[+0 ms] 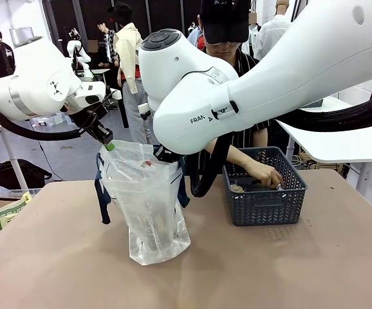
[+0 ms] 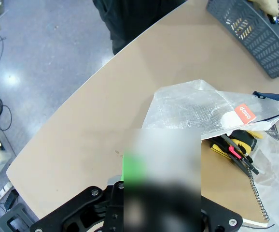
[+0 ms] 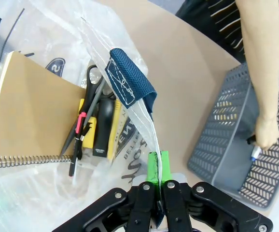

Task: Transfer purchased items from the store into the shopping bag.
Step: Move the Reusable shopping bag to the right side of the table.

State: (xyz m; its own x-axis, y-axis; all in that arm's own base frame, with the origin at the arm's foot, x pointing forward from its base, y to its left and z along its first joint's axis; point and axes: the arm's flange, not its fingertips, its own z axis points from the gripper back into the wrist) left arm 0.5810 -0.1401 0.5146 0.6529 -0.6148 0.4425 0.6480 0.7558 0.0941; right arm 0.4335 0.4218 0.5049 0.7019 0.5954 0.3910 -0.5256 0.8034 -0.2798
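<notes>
The shopping bag [image 1: 148, 205] stands upright left of the table's middle, its mouth held wide. My left gripper [image 1: 108, 144] is shut on the bag's left rim [image 2: 192, 104]. In the right wrist view my right gripper [image 3: 157, 168] pinches the opposite rim beside a navy handle [image 3: 129, 79]. Inside the bag lie a brown spiral notebook [image 3: 33, 113], scissors, pens and a yellow and black piece [image 3: 97, 130]. The dark grey basket [image 1: 263, 196] sits to the right of the bag. A person's hand [image 1: 267, 174] reaches into it and holds a small item [image 3: 253, 153].
The person stands at the far edge behind the basket. My right arm's big white links [image 1: 237, 84] cross over the bag's top. Another white table [image 1: 340, 138] stands at the right. A box [image 1: 6, 209] sits on the floor at the left.
</notes>
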